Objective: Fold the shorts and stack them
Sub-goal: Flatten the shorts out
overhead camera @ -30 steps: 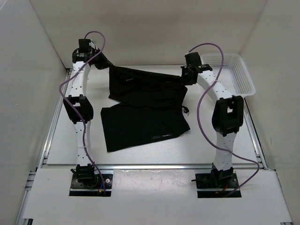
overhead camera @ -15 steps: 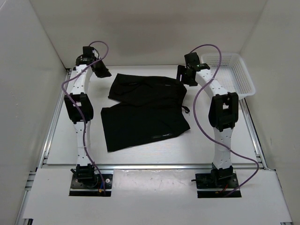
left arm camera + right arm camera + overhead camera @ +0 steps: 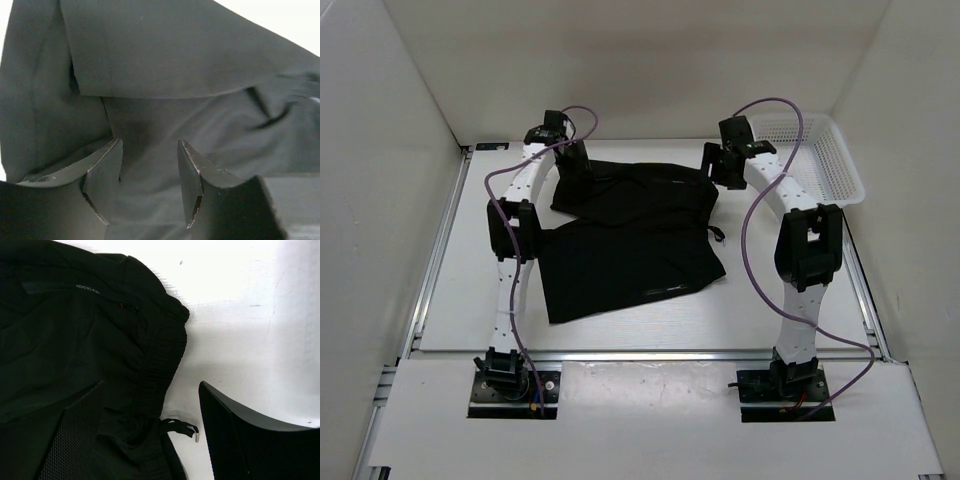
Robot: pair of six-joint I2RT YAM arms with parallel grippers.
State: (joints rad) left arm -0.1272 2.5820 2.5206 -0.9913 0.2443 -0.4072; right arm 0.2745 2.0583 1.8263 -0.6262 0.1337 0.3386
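One pair of black shorts lies on the white table. One leg lies flat at the back, and the other (image 3: 620, 265) lies in front of it, joined to it at the waistband on the right. My left gripper (image 3: 578, 165) hovers open over the back leg's left edge. In the left wrist view its jaws (image 3: 149, 145) stand apart with only folded fabric (image 3: 175, 60) below. My right gripper (image 3: 720, 165) is open at the back leg's right edge. In the right wrist view its fingers (image 3: 150, 387) straddle the ribbed waistband (image 3: 160, 355) and a drawstring tip (image 3: 196, 436).
A white mesh basket (image 3: 825, 150) stands at the back right corner, just behind the right arm. White walls enclose the table (image 3: 450, 280) on three sides. Purple cables loop over both arms.
Both grippers have opened and let go of the back leg of the shorts, which dropped from a raised spread to lie flat. The left arm swung right over the fabric's left edge.
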